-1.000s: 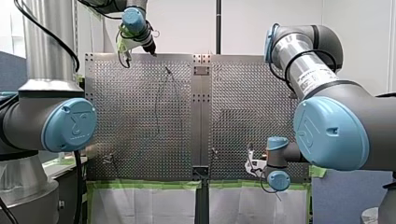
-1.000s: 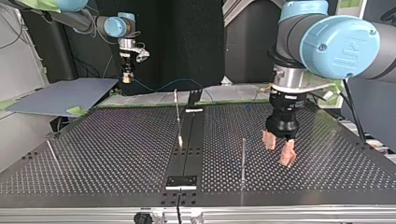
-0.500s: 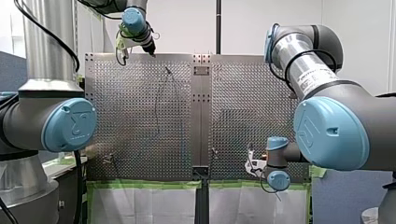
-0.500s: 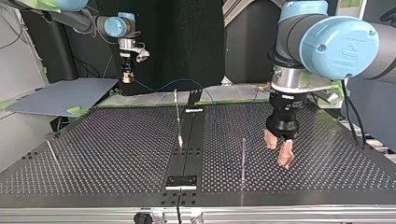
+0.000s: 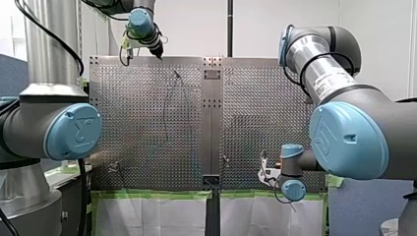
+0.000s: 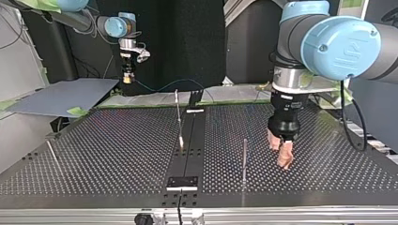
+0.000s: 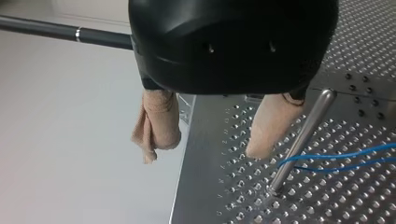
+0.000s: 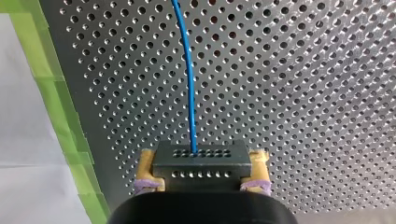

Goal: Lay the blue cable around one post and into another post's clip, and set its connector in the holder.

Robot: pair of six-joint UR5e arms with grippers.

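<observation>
In the right wrist view my right gripper is shut on a black connector. The blue cable runs from that connector straight ahead over the perforated plate. In the top view this gripper hangs beyond the table's far edge. My left gripper is open, its beige fingers apart with nothing between them. A metal post stands just outside one finger, and the blue cable loops around it. In the top view the left gripper hovers low beside that post.
Two more thin posts stand on the perforated table. A small black plate lies on the centre strip near the top view's bottom edge. Green tape lines the table edge by my right gripper.
In the top view my left gripper has turned on its wrist and shifted slightly, so its fingers now look closer together. My right gripper has not moved.
</observation>
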